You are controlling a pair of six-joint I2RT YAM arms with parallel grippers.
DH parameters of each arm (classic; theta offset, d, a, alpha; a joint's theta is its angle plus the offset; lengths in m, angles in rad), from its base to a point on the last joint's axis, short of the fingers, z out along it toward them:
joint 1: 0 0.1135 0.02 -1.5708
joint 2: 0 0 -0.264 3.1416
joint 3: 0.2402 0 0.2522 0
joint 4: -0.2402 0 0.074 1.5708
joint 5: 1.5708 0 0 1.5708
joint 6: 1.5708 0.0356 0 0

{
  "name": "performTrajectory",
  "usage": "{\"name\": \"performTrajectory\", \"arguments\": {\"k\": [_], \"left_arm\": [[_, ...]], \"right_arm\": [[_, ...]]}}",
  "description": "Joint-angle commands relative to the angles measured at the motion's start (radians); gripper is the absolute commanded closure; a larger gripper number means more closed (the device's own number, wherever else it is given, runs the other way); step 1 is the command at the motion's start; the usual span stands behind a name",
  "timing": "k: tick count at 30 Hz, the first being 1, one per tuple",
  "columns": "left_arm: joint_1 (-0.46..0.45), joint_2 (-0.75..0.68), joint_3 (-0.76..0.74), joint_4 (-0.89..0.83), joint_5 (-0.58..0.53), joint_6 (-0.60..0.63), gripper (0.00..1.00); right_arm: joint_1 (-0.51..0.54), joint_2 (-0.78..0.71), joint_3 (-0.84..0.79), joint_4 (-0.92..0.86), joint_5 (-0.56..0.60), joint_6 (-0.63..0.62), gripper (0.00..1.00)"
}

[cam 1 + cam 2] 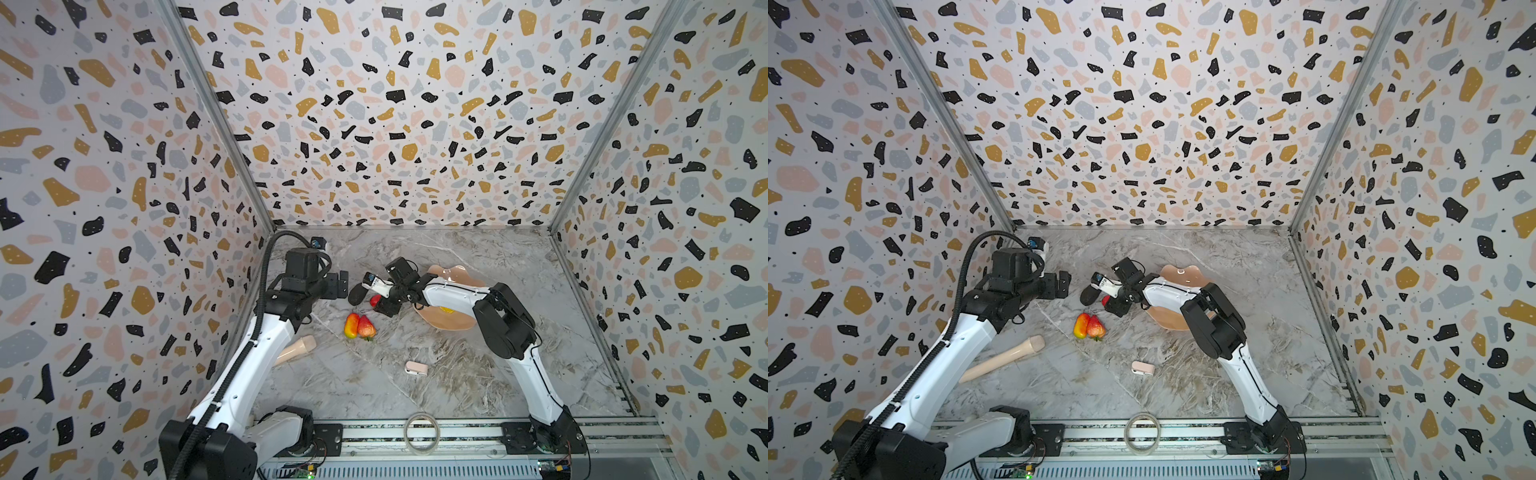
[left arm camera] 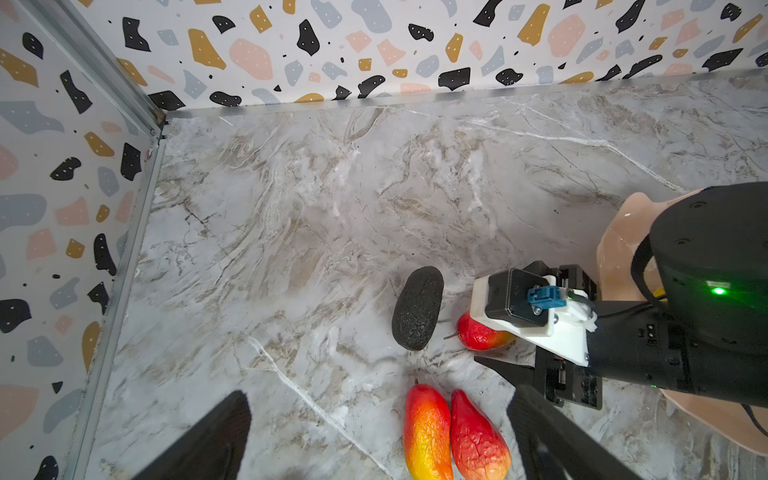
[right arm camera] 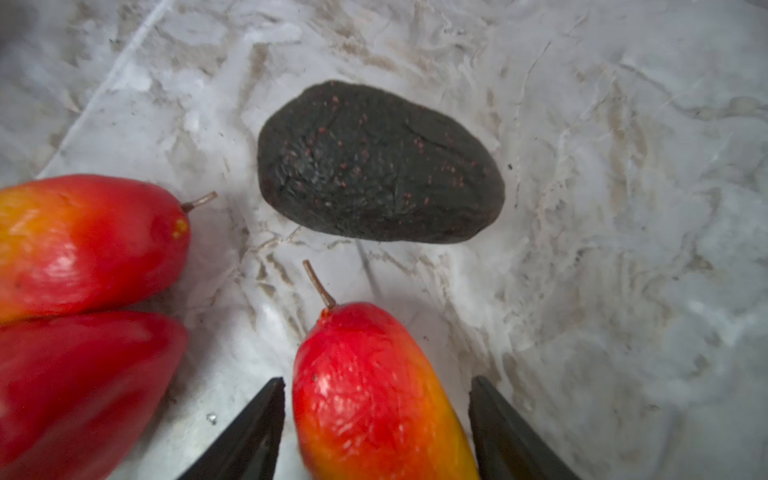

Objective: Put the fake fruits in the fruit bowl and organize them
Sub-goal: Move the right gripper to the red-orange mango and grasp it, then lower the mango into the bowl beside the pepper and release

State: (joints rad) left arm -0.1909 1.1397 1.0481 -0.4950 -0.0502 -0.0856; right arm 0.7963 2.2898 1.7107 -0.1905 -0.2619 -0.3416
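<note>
Grey marble covers the table (image 1: 478, 382). The right gripper (image 3: 377, 379) reaches across to the left of the middle and has one mango (image 3: 374, 395) between its two jaws. The jaws sit close on both sides of it, but I cannot tell if they squeeze it. That mango lies on the table, and the black oval fruit (image 3: 380, 164) lies just left of it. A bit nearer, the other mango (image 1: 351, 325) and the red strawberry (image 1: 366, 327) lie side by side, touching. The pink fruit bowl (image 1: 457, 274) sits right of the middle, partly hidden under the right arm. The bumpy yellow fruit (image 1: 446, 309) is inside the bowl. The left gripper (image 2: 380, 392) hangs over the table on the left, its jaws spread wide. A long beige rod (image 1: 297, 349) lies by the left arm. A small pink clip (image 1: 416, 368) lies nearer still, well apart from the fruits.
</note>
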Motion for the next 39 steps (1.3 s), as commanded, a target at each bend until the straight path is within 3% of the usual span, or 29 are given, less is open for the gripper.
{"name": "performTrajectory", "arguments": {"k": [1, 7, 14, 25, 33, 39], "left_arm": [[-0.001, -0.012, 0.029, 0.007, -0.008, 0.009, 0.00], [-0.001, -0.014, 0.019, 0.007, -0.010, 0.009, 0.01], [-0.002, -0.008, 0.012, 0.019, -0.001, 0.005, 0.00], [-0.002, 0.022, 0.008, 0.044, 0.022, 0.003, 0.00], [-0.002, 0.029, 0.016, 0.038, 0.039, 0.004, 0.01], [-0.002, 0.016, 0.014, 0.025, 0.032, 0.003, 0.00]], "right_arm": [[0.001, -0.018, 0.027, -0.022, -0.017, 0.004, 0.40], [0.003, -0.117, -0.038, 0.018, -0.005, 0.012, 0.65], [-0.028, -0.371, -0.202, 0.063, 0.038, 0.033, 0.71], [-0.296, -0.758, -0.642, 0.140, 0.249, 0.326, 0.72], [-0.387, -0.718, -0.773, 0.219, 0.231, 0.378, 0.74], [-0.398, -0.675, -0.805, 0.257, 0.236, 0.388, 0.74]]}}
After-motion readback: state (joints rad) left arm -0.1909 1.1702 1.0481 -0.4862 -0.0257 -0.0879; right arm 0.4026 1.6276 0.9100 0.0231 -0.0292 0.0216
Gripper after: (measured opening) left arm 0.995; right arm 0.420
